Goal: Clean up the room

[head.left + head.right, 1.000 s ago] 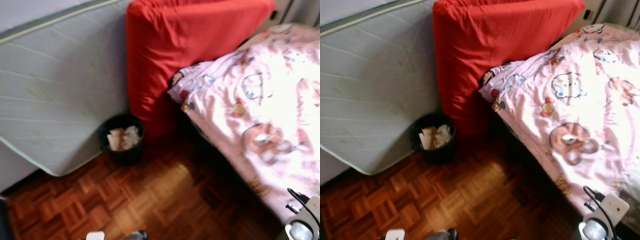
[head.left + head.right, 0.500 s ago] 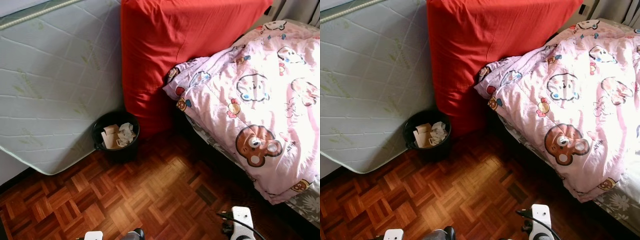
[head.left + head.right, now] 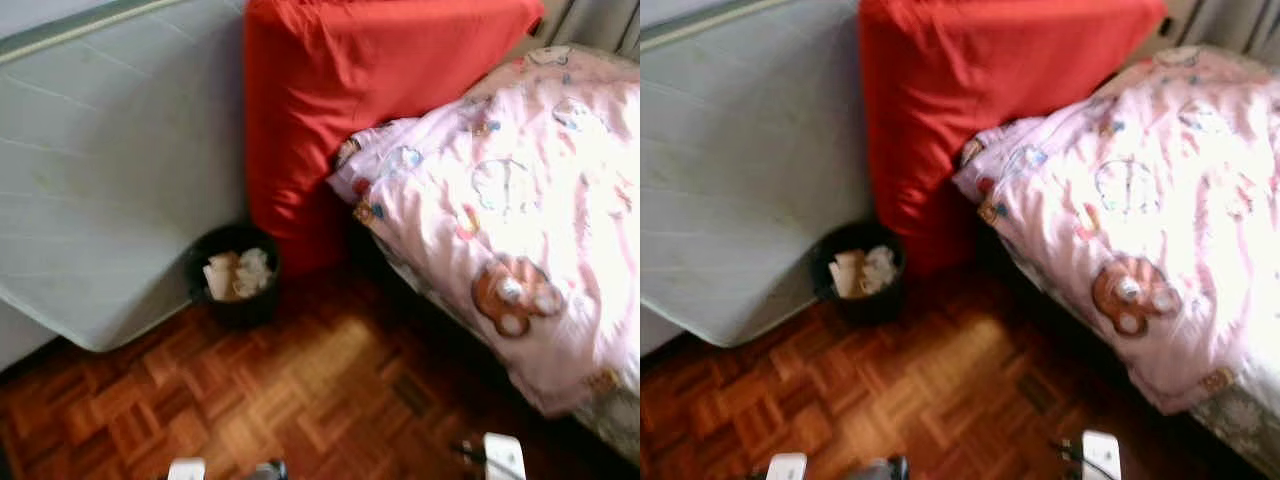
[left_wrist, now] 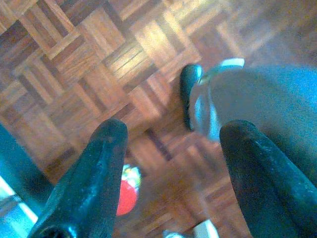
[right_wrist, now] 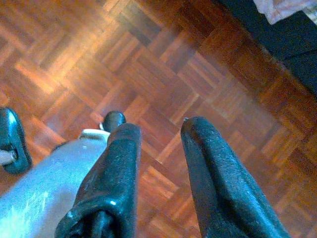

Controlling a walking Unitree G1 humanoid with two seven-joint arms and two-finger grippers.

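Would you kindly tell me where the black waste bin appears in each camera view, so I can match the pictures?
Left eye view: waste bin, left of centre, below the red mattress.
Right eye view: same bin, slightly further left.
Left wrist view: parquet floor, no bin.
Right wrist view: parquet floor, no bin.
Shared landmark: the red mattress, in both eye views.

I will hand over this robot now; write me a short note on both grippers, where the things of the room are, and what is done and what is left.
Left gripper: open, holding nothing, hanging over the brown parquet wooden floor.
Right gripper: open, holding nothing, also over the floor.
Things: a round black waste bin with crumpled paper in it stands on the floor against the pale quilted mattress and the red-covered mattress. The pink cartoon-print duvet lies rumpled on the bed, its edge hanging over the side.
Done: paper is already in the bin.
Left: nothing picked up yet; the duvet probably needs straightening. Head views are blurred.
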